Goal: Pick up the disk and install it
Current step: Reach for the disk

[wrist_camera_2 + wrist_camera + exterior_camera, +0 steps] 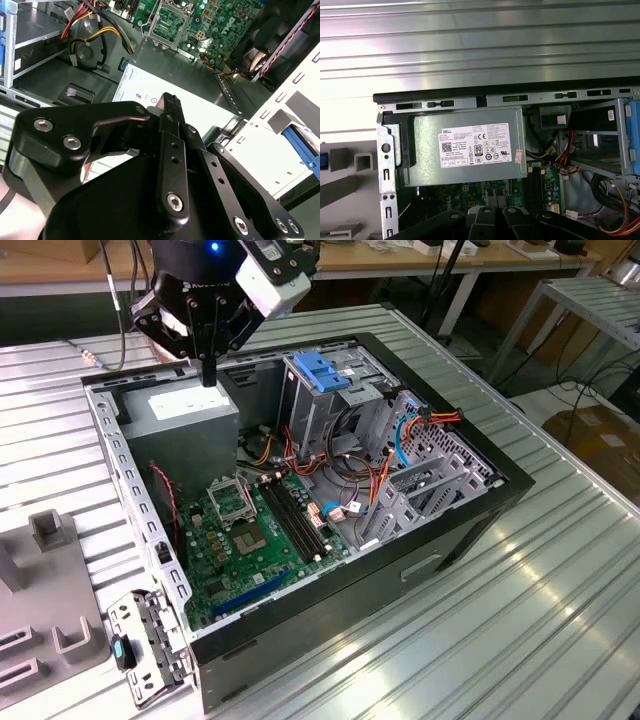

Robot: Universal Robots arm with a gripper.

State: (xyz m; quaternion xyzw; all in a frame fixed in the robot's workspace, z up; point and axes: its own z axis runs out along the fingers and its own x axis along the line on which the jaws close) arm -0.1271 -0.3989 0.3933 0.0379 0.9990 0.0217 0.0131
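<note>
- The pincer, fingers drawn together on nothing, hangs just above the power supply inside the open computer case
- The disk appears to lie on the table outside the case, past the exterior view's left edge, well apart from the pincer
- By this showing, the pickup is not yet made and the installation is all left to do

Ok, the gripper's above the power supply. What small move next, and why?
Probably slide the gripper sideways across the slotted wall toward the disk. It hangs shut and empty above the power supply, and the disk's blue rail lies beyond that wall, by the grey fixture.
</note>
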